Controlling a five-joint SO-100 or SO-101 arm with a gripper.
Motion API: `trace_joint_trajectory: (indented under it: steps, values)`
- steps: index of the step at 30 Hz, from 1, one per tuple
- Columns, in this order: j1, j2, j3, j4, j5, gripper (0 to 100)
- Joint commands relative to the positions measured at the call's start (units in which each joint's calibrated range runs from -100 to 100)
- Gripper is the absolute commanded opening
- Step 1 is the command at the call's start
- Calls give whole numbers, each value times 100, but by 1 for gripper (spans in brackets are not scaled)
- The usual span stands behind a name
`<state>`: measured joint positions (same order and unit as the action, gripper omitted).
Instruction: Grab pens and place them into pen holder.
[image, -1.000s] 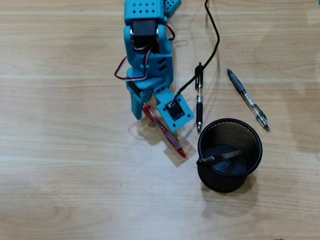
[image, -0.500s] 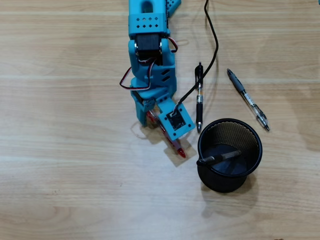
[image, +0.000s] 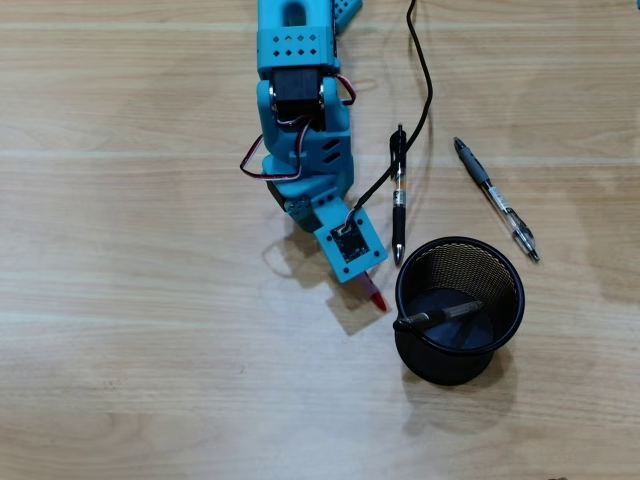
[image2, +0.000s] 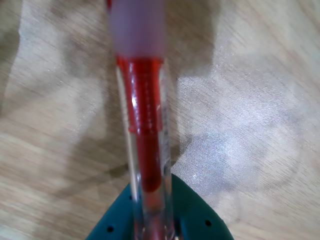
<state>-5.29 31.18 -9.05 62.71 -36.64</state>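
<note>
Reaching down from the top edge of the overhead view: a turquoise arm, wrist bent toward the wooden table, camera board facing up, just left of the holder. Gripper hidden under that board from above; how far the jaws stand apart cannot be told. A black cable running from the board up past the top edge.

No readable brand or writing anywhere; only blurred marks on the pen barrels.

In the wrist view, lying along the teal finger and running straight up the frame, blurred near the top: the red pen, pressed against that finger, apparently gripped. From above, only its red end peeping out below the board, just left of the holder's rim.

Inside the holder, leaning across the bottom: the clear pen with black sleeve. Just above the holder's left rim, lying nearly upright in the frame with its tip near the rim: the black pen. Up and to the right of the holder, slanting down toward its right side: the grey pen.
</note>
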Motion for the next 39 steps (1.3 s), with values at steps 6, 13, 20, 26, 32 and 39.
trace_joint_trajectory:
  steps: [6, 13, 20, 26, 32, 39]
  values:
    - [241, -592, 389, 57, -21, 2]
    - [744, -1882, 2172, -25, -11, 2]
    - [863, -2621, 3041, -25, -16, 2]
    - [789, -2698, 3077, 39, -21, 11]
    - [716, -2706, 3032, 39, -21, 8]
    - [506, -2715, 2715, -7, 5, 14]
